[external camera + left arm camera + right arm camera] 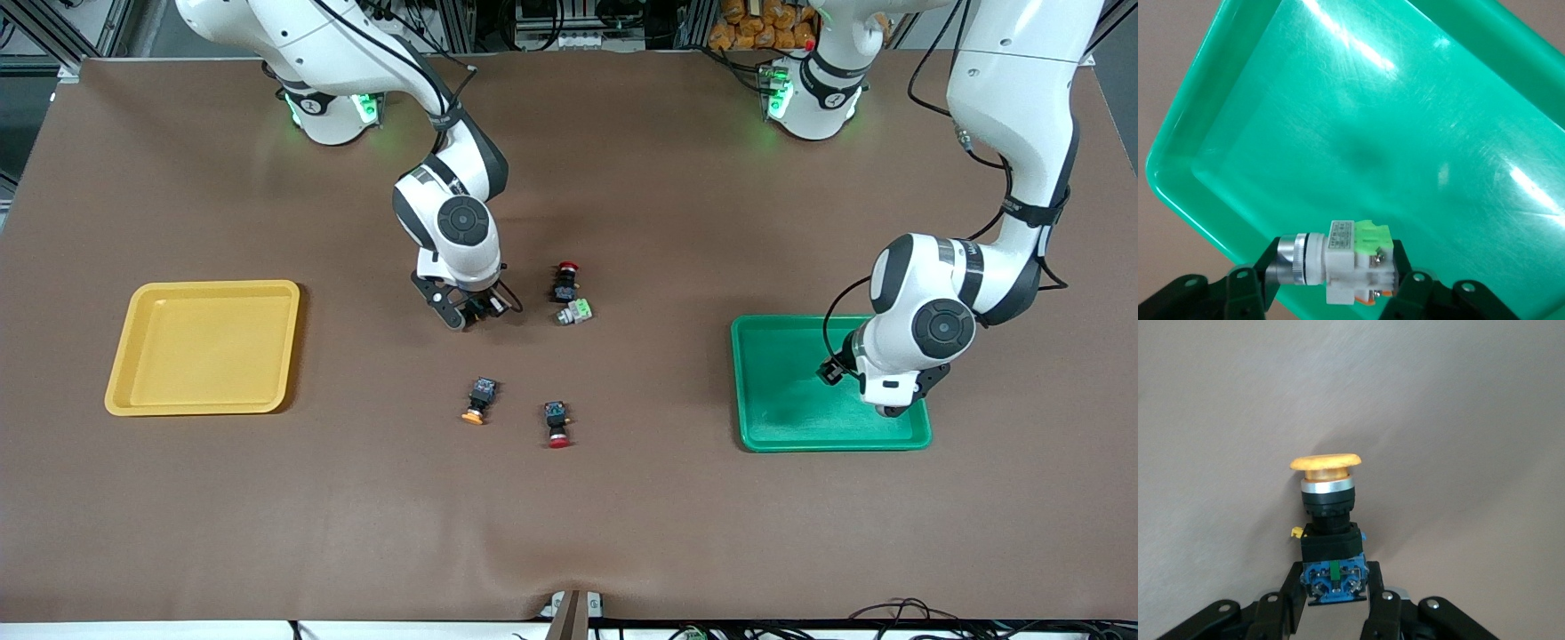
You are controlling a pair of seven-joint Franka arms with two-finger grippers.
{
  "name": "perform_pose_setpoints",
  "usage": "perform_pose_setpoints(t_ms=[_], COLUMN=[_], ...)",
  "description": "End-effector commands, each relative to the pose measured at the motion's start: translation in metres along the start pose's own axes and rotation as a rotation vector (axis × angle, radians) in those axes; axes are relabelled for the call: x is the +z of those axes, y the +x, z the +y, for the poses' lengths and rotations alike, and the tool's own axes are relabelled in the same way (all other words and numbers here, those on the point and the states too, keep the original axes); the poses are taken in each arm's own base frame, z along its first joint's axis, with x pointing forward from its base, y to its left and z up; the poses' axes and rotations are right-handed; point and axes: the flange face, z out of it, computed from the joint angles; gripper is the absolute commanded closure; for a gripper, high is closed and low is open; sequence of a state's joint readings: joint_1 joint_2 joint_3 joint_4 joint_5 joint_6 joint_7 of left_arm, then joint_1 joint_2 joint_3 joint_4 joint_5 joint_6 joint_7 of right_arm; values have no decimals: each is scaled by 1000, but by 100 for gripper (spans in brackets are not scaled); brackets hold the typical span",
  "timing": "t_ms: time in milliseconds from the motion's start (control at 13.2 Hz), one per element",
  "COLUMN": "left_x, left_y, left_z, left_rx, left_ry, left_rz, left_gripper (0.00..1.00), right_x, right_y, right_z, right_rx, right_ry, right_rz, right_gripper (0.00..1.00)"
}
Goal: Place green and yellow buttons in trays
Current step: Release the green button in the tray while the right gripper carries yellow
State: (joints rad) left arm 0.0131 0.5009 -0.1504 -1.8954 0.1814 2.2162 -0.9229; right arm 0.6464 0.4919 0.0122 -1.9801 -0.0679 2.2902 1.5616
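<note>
Both grippers closed on buttons.
Left gripper point(1331, 283) clamps green button point(1341, 263) over green tray point(1198, 87); right gripper point(1335, 603) clamps yellow button point(1328, 520); likely light, rigid, best held by body.

A yellow-capped button point(1330, 527) is held just above the brown counter point(1458, 420), its flat orange-yellow cap pointing away from the camera, with a silver ring and a black body below the cap. The right gripper point(1335, 600) has its black fingers point(1381, 610) closed against the button's blue terminal end.
</note>
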Motion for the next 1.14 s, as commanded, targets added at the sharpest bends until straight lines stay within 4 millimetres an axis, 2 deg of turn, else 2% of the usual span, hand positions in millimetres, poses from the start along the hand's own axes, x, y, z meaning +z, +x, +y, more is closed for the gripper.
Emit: perform_pose_setpoints(t_ms=[0,76,227,303,379,455,531,606,758,910,986,1061], left_x=[3,3,-7,-24,-56,-85,-112,-125,-146,-143,-136,-126], left_y=[5,9,3,2,-3,-17,-40,-67,-149,-219,-252,-272], left_z=[-10,-12,-7,-7,-3,3,25,42,91,126,142,155], left_rx=[8,-4,-8,-10,2,12,34,22,31,61,92,91], left_ry=[4,-1,-5,-18,-37,-16,1,19,-5,6,-3,-22], left_rz=[17,17,24,42,66,40,1,-52,-70,-37,-27,-27], left_gripper=[23,0,0,0,0,0,0,0,0,0,0,0], right_x=[-49,-61,-88,-99,-103,-103,-104,-107,-110,-99,-94,-90], right_y=[42,59,100,119,139,159,176,194,230,263,279,298], right_z=[16,26,50,64,80,98,114,129,152,181,193,207], right_rx=[-46,-73,-129,-164,-191,-222,-254,-280,-327,-364,-395,-416], right_ry=[-45,-67,-89,-81,-76,-74,-69,-60,-51,-47,-40,-33], right_rz=[10,0,-21,-29,-38,-51,-60,-67,-85,-110,-119,-132], right_gripper=[100,100,100,100,100,100,100,100,100,100,100,100])
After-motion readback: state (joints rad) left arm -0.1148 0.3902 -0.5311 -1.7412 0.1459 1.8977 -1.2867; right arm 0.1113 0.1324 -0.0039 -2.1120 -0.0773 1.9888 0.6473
